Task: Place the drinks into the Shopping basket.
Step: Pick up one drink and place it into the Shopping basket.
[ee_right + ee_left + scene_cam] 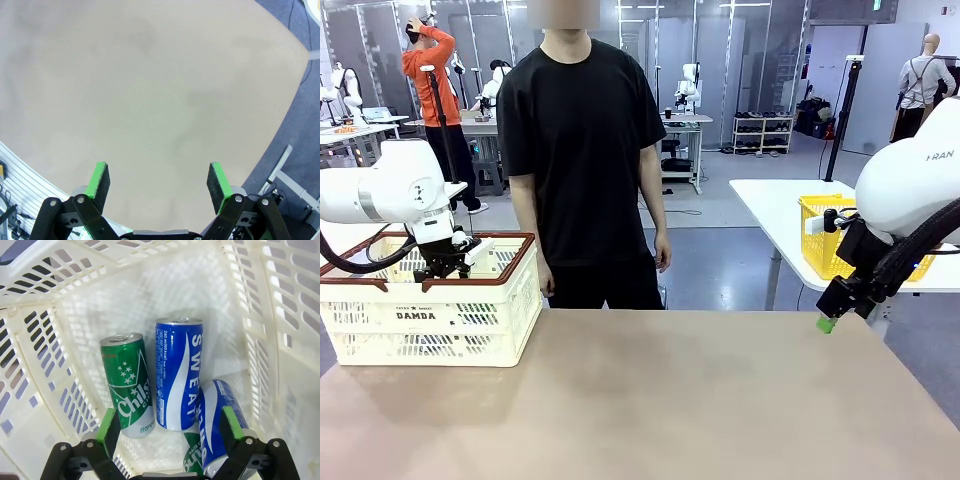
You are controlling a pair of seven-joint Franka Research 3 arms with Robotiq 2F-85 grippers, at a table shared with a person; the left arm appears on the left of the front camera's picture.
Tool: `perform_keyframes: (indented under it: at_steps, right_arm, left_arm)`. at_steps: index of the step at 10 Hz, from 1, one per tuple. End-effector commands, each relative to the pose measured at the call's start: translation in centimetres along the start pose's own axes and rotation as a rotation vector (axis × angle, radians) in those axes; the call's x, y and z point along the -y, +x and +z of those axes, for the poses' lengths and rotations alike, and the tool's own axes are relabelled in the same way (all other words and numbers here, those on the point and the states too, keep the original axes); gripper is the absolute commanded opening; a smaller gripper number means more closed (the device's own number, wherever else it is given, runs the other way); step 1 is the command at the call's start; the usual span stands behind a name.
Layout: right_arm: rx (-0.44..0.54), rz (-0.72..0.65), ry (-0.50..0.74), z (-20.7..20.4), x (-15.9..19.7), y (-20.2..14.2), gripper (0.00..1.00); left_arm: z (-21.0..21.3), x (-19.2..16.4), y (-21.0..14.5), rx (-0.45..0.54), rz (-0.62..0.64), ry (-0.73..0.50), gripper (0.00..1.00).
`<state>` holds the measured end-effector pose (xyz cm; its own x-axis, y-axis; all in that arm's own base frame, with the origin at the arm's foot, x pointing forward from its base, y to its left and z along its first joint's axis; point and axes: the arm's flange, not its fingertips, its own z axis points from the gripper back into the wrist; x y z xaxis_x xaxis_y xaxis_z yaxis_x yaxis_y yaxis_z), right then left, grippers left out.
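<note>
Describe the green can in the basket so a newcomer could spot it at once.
Start at the cream-white DAMDA basket on the table's left side, where the left pincer hangs open inside. On its floor lie several cans; the green can sits just beside the blue can. It alone shows white stars and white "Chils" lettering.

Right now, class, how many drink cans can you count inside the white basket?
3: a green can and a blue can side by side, another blue can lower right. Green beneath it may be a fourth.
</note>
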<state>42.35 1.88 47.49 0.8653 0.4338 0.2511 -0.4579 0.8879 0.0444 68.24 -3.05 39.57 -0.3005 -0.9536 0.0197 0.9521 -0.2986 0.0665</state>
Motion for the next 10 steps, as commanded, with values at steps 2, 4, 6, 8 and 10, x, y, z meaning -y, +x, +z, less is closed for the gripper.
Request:
perform_keyframes:
  at_steps: [2,4,6,8,10]
  right_arm:
    - [-0.004,0.011,0.002,0.2,0.1,0.0,0.97]
    - [-0.004,0.011,0.002,0.2,0.1,0.0,0.97]
    - [-0.004,0.011,0.002,0.2,0.1,0.0,0.97]
    - [-0.004,0.011,0.002,0.2,0.1,0.0,0.97]
    - [-0.004,0.011,0.002,0.2,0.1,0.0,0.97]
  left_arm:
    - [0.0,0.0,0.0,0.0,0.0,0.0,1.0]
    - [2.3,0.3,0.3,-0.046,-0.019,0.026,1.0]
    - [4.4,1.8,0.4,-0.055,-0.006,0.062,1.0]
    - [7.1,2.8,0.2,-0.082,0.021,0.122,1.0]
    - [9.2,5.7,1.7,-0.071,0.055,0.142,1.0]
